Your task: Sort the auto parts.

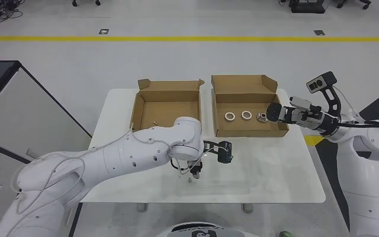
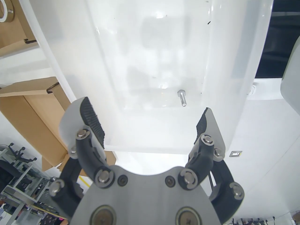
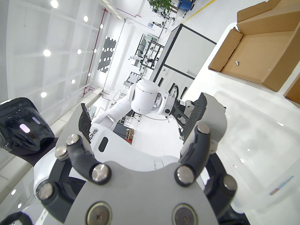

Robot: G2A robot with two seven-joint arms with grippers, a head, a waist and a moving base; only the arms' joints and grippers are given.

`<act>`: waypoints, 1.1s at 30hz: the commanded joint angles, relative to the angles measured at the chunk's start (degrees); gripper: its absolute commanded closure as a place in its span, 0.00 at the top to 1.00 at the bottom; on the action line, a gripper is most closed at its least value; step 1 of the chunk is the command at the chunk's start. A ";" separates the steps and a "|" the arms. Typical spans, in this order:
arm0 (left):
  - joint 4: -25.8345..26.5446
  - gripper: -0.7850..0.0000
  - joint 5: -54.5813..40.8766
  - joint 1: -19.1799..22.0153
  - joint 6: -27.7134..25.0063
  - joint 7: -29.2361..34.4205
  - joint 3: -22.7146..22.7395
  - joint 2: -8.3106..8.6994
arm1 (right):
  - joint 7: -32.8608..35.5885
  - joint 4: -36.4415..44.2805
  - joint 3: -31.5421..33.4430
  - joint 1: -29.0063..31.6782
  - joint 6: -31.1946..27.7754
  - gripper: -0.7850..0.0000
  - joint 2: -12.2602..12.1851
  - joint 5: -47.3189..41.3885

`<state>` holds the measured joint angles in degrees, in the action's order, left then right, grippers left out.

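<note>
The left claw (image 2: 145,108) hangs wide open and empty over a clear bin (image 2: 234,47). A bolt (image 2: 182,97) lies on the bin's floor, near the claw's fingertips. The right claw (image 3: 143,101) is spread just as wide, holding nothing, by the right wall of the right cardboard box (image 1: 249,95), which holds two rings (image 1: 245,115) and a flanged metal hub. A second bolt (image 3: 237,62) lies in the left cardboard box (image 1: 166,109) on the white worktop (image 1: 266,178).
</note>
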<state>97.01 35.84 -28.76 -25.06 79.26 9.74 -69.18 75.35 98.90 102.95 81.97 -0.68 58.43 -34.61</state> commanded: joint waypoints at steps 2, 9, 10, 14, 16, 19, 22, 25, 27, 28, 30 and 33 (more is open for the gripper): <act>0.18 1.00 0.94 -0.82 0.12 0.12 0.00 -0.16 | 0.00 0.00 0.00 0.00 0.00 1.00 0.00 0.00; 0.91 1.00 2.58 -2.57 0.36 0.37 0.00 0.02 | 0.00 0.00 0.00 0.00 0.00 1.00 0.00 0.00; 0.91 1.00 2.74 -2.83 0.44 0.45 0.00 0.08 | 0.00 0.00 0.00 0.00 0.00 1.00 0.00 0.00; 1.19 1.00 3.46 -3.66 0.57 0.58 0.00 0.30 | 0.00 0.00 0.00 0.00 0.00 1.00 0.00 0.00; 1.34 1.00 3.60 -4.07 0.60 0.62 0.00 0.41 | 0.00 0.00 0.00 0.00 0.00 1.00 0.00 0.00; 1.34 1.00 3.90 -4.71 0.90 0.92 0.00 0.57 | 0.00 0.00 0.00 0.00 0.00 1.00 0.00 0.00; 1.18 1.00 4.19 -5.21 1.04 1.07 0.00 0.70 | 0.00 0.00 0.00 0.00 0.00 1.00 0.00 0.00; 1.05 1.00 4.43 -5.73 1.23 1.26 0.00 0.75 | 0.00 0.00 0.00 0.00 0.00 1.00 0.00 0.00; 0.97 1.00 4.42 -6.08 1.28 1.31 0.00 0.74 | 0.00 0.00 0.00 0.00 0.00 1.00 0.00 0.00; 0.93 1.00 4.50 -6.24 1.28 1.31 0.00 0.73 | 0.00 0.00 0.00 0.00 0.00 1.00 0.00 0.00; 0.88 0.99 4.54 -6.30 1.30 1.33 0.00 0.73 | 0.00 0.00 0.00 0.00 0.00 1.00 0.00 0.00; 0.88 0.97 4.54 -6.30 1.30 1.33 0.00 0.73 | 0.00 0.00 0.00 0.00 0.00 1.00 0.00 0.00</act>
<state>97.89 40.38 -35.07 -23.77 80.59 9.74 -68.45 75.35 98.90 102.95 81.97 -0.68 58.43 -34.61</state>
